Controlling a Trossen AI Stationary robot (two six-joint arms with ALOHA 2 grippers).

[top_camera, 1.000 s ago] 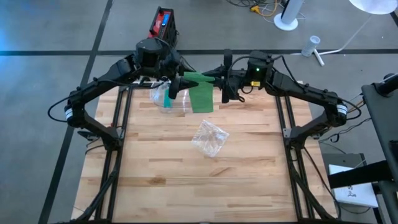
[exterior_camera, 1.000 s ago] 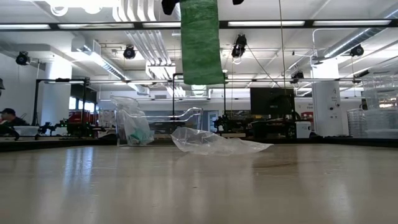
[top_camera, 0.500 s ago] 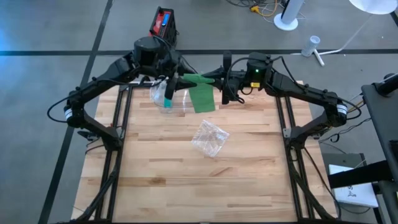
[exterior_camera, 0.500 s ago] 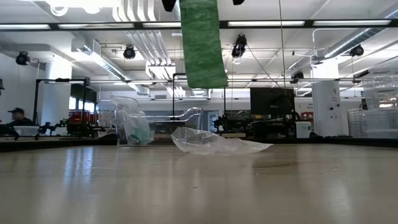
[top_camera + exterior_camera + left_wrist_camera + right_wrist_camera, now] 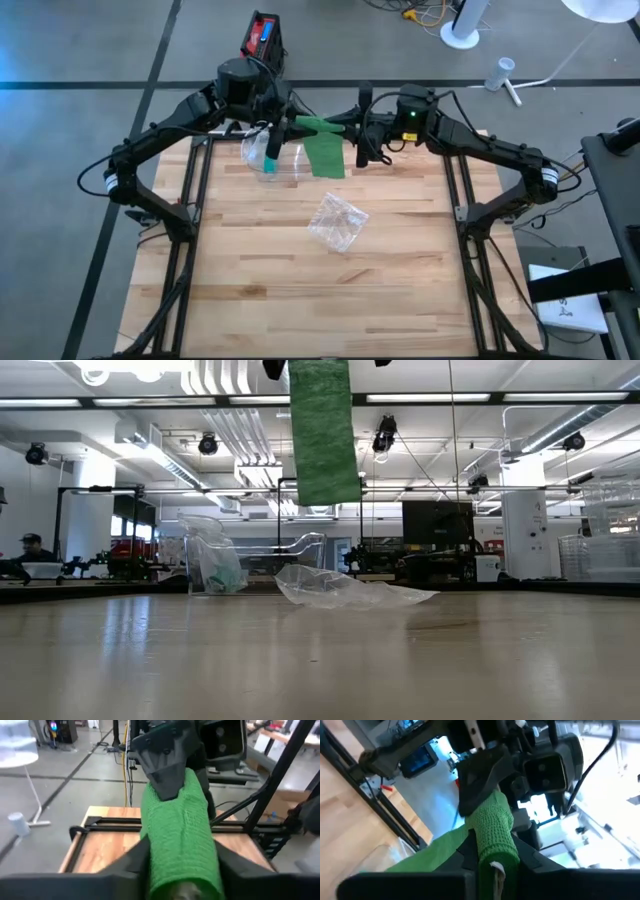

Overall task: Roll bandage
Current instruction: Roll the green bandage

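Note:
A green bandage, partly rolled (image 5: 318, 125), hangs high over the table's far part between my two grippers. Its loose tail (image 5: 323, 435) drops straight below the roll, clear of the table. My left gripper (image 5: 288, 128) is shut on the roll's left end, and my right gripper (image 5: 349, 128) is shut on its right end. In the left wrist view the roll (image 5: 181, 835) runs away from my own fingers to the right gripper's finger (image 5: 165, 767). In the right wrist view the roll (image 5: 494, 832) runs to the left gripper's finger (image 5: 481, 777). My left gripper pinches the roll's left end (image 5: 172, 872) between its two fingers (image 5: 134, 865), one on each side. The fingers come level from the table's left and lie along the roll. The roll is lifted clear and about level. My right gripper pinches the roll's right end (image 5: 496, 855) between its two fingers (image 5: 466, 851). The fingers come level from the table's right, along the roll. The tail hangs slack below it.
A crumpled clear plastic bag (image 5: 337, 220) lies mid-table, also seen in the low view (image 5: 345, 588). A clear plastic container with teal contents (image 5: 268, 158) stands near the far edge, under the left gripper. The near half of the wooden table (image 5: 320, 300) is bare.
Both grippers stay high over the far part of the table. The bandage's hanging tail has come a little lower and its bottom edge now slants slightly.

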